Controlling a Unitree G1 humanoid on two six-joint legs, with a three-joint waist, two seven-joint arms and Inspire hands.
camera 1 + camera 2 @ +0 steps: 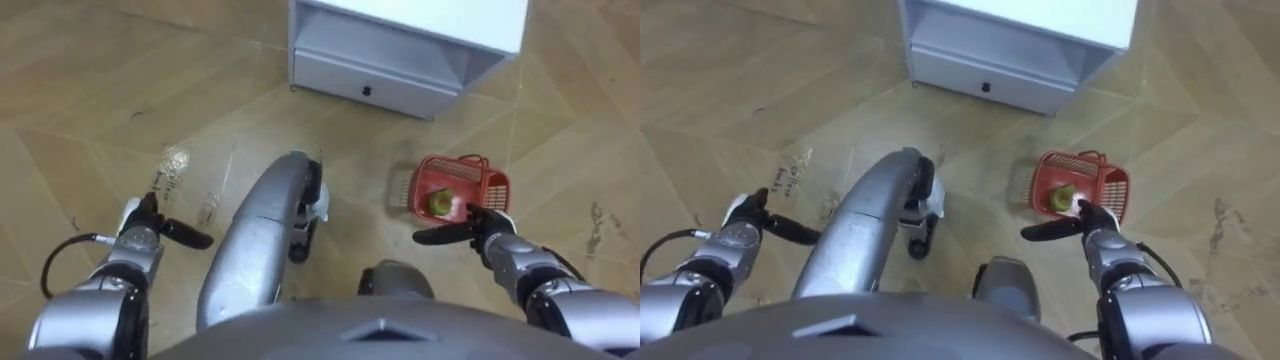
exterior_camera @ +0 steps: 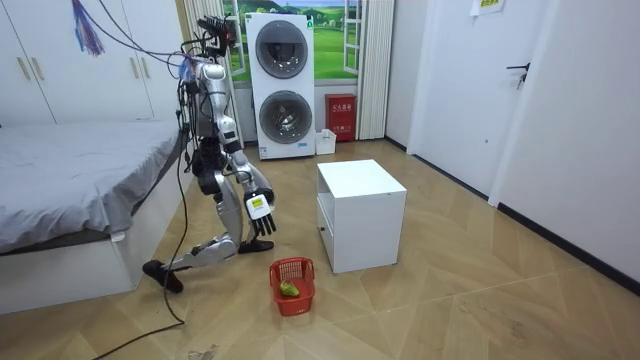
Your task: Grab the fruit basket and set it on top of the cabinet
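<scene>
**Q:** Left eye view: where is the basket, and how are the hands set?

**A:** The red basket (image 1: 482, 182) stands on the wooden floor (image 1: 80, 90) to the robot's right, with one green fruit (image 1: 439, 203) inside. The right hand (image 1: 478, 228) hovers just beside the near rim, its fingers straight and empty, pointing toward the robot's left. The left hand (image 1: 148, 226) hangs well apart, fingers likewise extended, holding nothing.

**Q:** Room view: what room is there to move?

**A:** The robot is down in a low lunge between the bed (image 2: 70, 180) and the white cabinet (image 2: 360, 205). The basket sits near the cabinet's front corner but apart from it, and the floor lies open on its other sides. The cabinet edge is the likeliest thing to knock.

**Q:** Right eye view: how will it handle, and where should it be held?

**A:** It looks like open-mesh plastic, so probably light, fairly stiff and not slippery. A thin handle (image 1: 1095, 157) appears to rise at the far rim. Curling fingers under it seems the best hold. The fruit lies loose and may roll, so a level lift is advisable.
</scene>
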